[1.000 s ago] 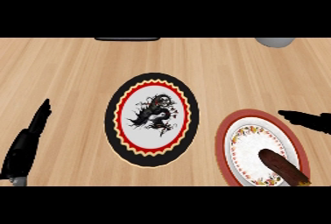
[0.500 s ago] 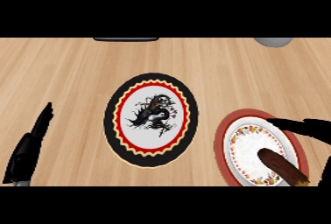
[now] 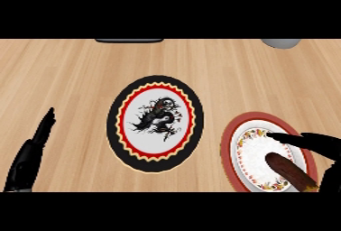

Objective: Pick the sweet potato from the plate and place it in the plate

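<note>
1. The counter (image 3: pixel 73 76) looks like light wood, with fine grain lines and a smooth matt finish.
2. The black plate (image 3: pixel 157 123) in the middle of the frame looks smooth, like glazed ceramic.
3. The red-rimmed plate (image 3: pixel 233 135) at lower right looks similar.
4. The sweet potato (image 3: pixel 290 172) has dull, rough brown skin.
5. Both hands (image 3: pixel 30 155) (image 3: pixel 313 142) look like matt black plastic.

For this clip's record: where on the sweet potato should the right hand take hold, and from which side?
Probably around the middle of the sweet potato, coming from above. It lies flat and slanted on the red-rimmed plate, long and narrow, so fingers would best close across its width. The right hand is already over that plate, fingers straight.
</note>
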Controlling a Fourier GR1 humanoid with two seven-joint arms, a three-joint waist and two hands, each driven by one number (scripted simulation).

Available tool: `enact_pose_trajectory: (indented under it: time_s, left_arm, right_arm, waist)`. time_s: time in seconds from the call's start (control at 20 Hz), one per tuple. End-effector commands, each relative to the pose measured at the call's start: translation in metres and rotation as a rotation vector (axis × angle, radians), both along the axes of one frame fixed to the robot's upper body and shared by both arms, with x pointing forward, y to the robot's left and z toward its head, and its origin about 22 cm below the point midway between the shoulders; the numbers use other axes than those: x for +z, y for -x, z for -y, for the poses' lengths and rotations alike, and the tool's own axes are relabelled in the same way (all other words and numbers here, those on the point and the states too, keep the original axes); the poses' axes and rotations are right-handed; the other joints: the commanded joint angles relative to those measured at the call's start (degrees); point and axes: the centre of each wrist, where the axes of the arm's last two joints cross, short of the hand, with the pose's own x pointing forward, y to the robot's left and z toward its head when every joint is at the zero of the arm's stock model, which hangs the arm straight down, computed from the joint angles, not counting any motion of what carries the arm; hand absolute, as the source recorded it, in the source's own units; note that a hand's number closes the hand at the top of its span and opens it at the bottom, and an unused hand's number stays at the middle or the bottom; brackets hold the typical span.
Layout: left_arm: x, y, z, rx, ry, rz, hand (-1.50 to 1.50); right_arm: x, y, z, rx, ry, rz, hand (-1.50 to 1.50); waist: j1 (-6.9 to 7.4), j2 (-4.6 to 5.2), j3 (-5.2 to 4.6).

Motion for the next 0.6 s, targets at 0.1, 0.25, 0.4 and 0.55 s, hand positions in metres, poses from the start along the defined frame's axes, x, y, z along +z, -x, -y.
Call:
enact_pose_trajectory:
  time_s: [0.1,0.25,0.4,0.55]
  left_arm:
    - [-0.01,-0.001,0.0,0.005,0.008,0.005,0.0]
    - [-0.002,-0.003,-0.01,0.008,0.008,-0.013,0.0]
    - [0.015,0.001,-0.016,-0.001,0.026,-0.007,0.0]
    - [0.015,-0.01,-0.017,-0.003,-0.002,0.001,0.0]
  right_arm:
    - [-0.026,0.01,-0.001,0.008,0.009,-0.017,-1.5]
    - [-0.019,0.016,-0.007,0.048,0.004,-0.034,-1.5]
    - [-0.031,0.0,-0.02,0.004,-0.087,0.001,1.5]
    - [-0.033,-0.008,-0.01,0.008,-0.077,0.024,1.5]
  waist:
    - [-0.04,0.02,0.01]
    - [-0.17,-0.02,-0.01]
    - [0.22,-0.02,0.01]
    - [0.26,0.06,0.02]
